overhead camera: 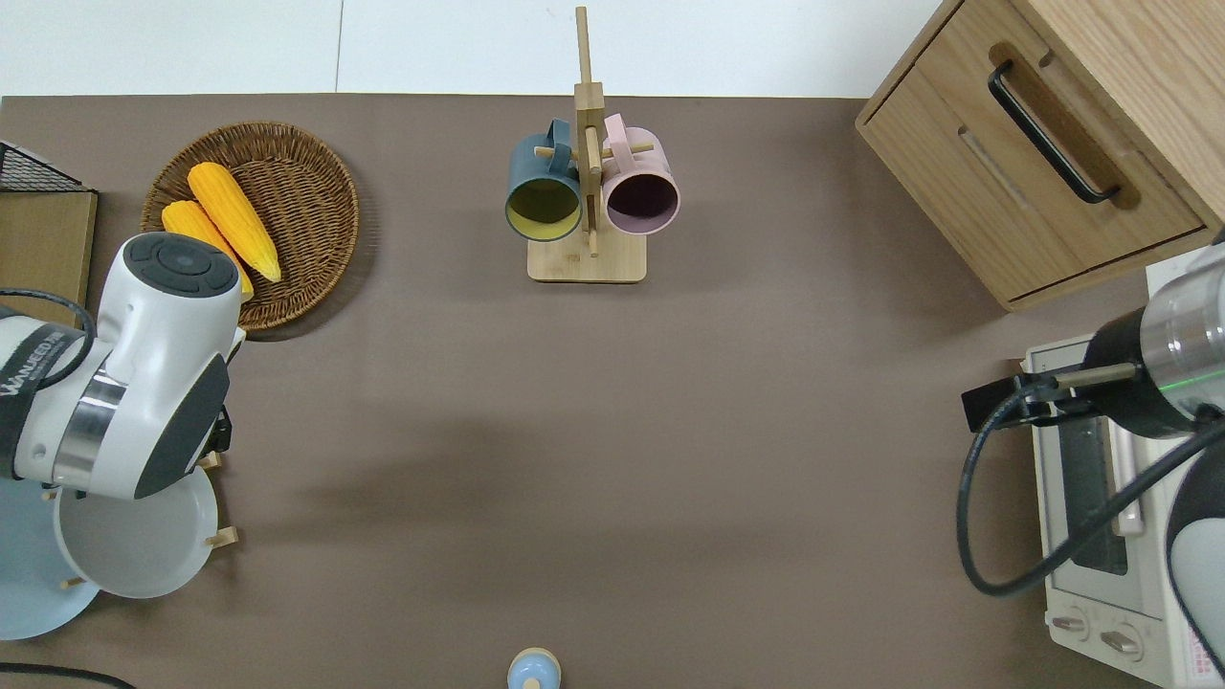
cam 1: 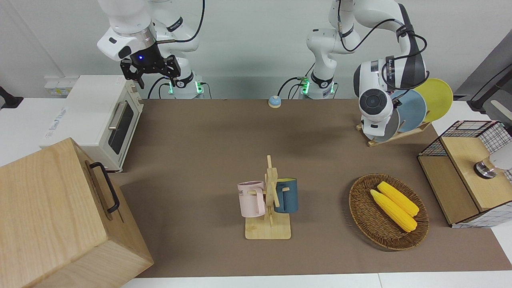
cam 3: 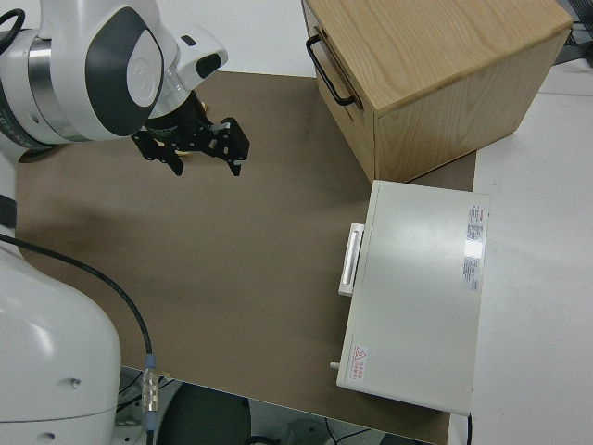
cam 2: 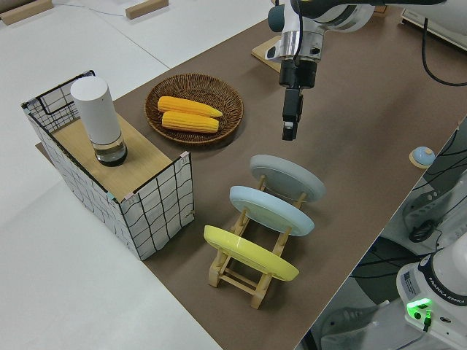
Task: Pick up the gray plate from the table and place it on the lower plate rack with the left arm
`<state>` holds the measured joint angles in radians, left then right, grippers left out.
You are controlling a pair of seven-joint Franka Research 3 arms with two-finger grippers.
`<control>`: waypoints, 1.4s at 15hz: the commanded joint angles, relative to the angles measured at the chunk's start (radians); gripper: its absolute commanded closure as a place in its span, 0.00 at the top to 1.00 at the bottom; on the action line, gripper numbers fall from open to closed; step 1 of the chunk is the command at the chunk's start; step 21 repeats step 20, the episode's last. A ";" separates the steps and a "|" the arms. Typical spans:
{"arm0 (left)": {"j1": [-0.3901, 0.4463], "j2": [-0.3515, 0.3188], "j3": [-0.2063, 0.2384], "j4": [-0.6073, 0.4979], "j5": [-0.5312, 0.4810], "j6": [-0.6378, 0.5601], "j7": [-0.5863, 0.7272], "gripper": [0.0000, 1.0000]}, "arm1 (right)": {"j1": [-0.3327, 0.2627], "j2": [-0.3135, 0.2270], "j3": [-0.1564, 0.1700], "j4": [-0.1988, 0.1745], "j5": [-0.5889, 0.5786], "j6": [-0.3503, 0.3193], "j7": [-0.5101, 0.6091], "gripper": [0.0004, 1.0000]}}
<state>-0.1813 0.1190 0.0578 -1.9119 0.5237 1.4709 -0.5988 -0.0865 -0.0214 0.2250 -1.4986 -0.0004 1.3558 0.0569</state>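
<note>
The gray plate [cam 2: 288, 177] stands slanted in the lower plate rack [cam 2: 241, 273], in the slot toward the table's middle; it also shows in the overhead view [overhead camera: 134, 545] and the front view [cam 1: 390, 126]. My left gripper [cam 2: 290, 131] hangs point-down in the air above that end of the rack, apart from the plate and holding nothing. The left arm's wrist [overhead camera: 144, 383] hides the gripper from above. My right gripper [cam 3: 190, 153] is open and empty, and the right arm is parked.
A sky-blue plate [cam 2: 271, 209] and a yellow plate [cam 2: 248, 251] stand in the same rack. Nearby are a wicker basket [cam 1: 360, 208] with corn, a wire-sided box [cam 2: 149, 211], a mug tree [cam 1: 270, 200], a wooden drawer box [cam 1: 60, 216], a toaster oven [cam 1: 100, 116] and a small bell [cam 1: 274, 101].
</note>
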 commanded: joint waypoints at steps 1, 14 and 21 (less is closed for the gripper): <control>-0.015 -0.039 -0.018 0.028 -0.106 0.034 0.026 0.99 | -0.013 -0.005 0.007 0.006 0.004 -0.015 -0.003 0.99; 0.023 -0.194 0.013 0.215 -0.542 0.083 0.641 1.00 | -0.015 -0.005 0.007 0.006 0.004 -0.015 -0.003 0.99; 0.022 -0.191 0.016 0.231 -0.533 0.105 0.584 1.00 | -0.015 -0.005 0.007 0.006 0.004 -0.015 -0.003 0.99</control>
